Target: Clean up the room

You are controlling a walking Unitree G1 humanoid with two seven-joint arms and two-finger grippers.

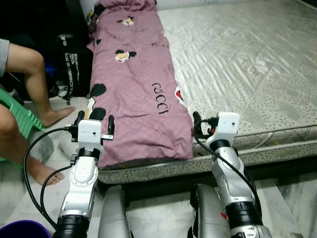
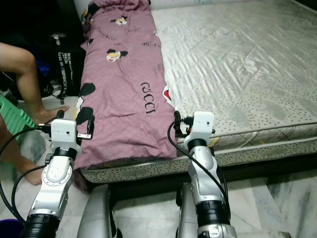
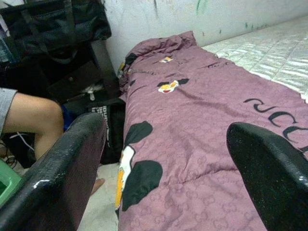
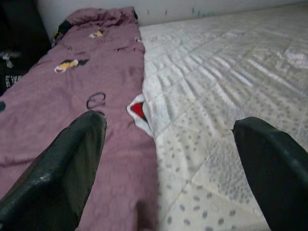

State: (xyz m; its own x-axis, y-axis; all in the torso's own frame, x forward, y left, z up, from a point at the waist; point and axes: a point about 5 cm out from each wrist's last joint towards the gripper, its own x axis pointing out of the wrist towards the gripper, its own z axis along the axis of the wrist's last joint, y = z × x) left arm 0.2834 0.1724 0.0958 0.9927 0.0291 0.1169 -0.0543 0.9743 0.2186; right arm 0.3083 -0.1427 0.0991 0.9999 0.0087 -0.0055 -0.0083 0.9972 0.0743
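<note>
Mattress (image 1: 257, 74) ahead, purple blanket (image 1: 133, 89) at eleven o'clock; my left gripper (image 1: 94, 124) and right gripper (image 1: 204, 125) spread, risking snagging fabric.

A person's bare legs (image 1: 34, 84) show at nine o'clock beside a green stool (image 1: 20, 116); a black bag (image 1: 74, 64) stands behind them.
</note>
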